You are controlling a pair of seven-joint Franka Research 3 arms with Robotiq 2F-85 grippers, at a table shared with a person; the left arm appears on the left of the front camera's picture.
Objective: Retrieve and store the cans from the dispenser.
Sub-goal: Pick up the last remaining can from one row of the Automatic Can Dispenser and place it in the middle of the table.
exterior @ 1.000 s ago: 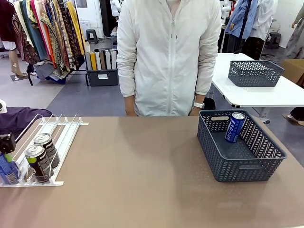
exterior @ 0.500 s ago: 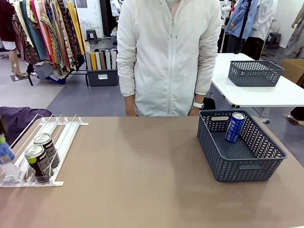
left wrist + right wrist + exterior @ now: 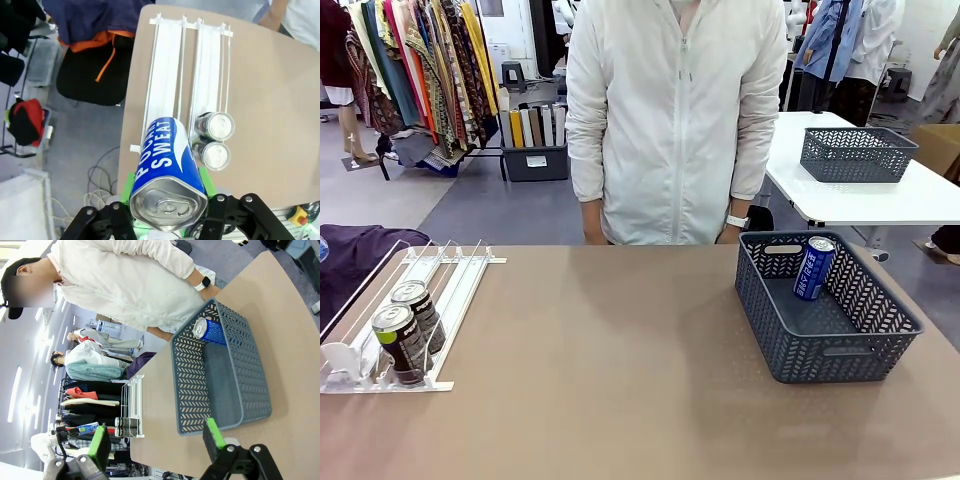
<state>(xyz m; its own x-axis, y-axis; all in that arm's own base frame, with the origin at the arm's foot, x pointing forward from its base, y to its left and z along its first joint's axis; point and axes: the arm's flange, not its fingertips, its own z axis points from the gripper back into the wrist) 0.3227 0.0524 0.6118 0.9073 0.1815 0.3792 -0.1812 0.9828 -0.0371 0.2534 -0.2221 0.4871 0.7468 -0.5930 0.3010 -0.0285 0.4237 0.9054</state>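
My left gripper (image 3: pixel 169 192) is shut on a blue can (image 3: pixel 167 160) with white print, held high above the white dispenser (image 3: pixel 167 75). Two black cans (image 3: pixel 215 140) stand in a neighbouring lane near its stop end. In the front view the dispenser (image 3: pixel 450 285) lies at the table's left with both black cans (image 3: pixel 408 328) at its near end. Another blue can (image 3: pixel 814 268) leans inside the dark basket (image 3: pixel 772 310) on the right. My right gripper (image 3: pixel 156 437) hangs open above the table, apart from the basket (image 3: pixel 190 385) and its blue can (image 3: pixel 207 330).
A person in a white jacket (image 3: pixel 675 120) stands at the table's far edge, hands low behind it. A second table with another basket (image 3: pixel 855 152) sits behind on the right. A chair with dark clothing (image 3: pixel 95 75) stands off the table's left end.
My left gripper has lifted the blue can out of the dispenser's near left lane and carried it up, out past the front view's left edge. The black cans have not moved.
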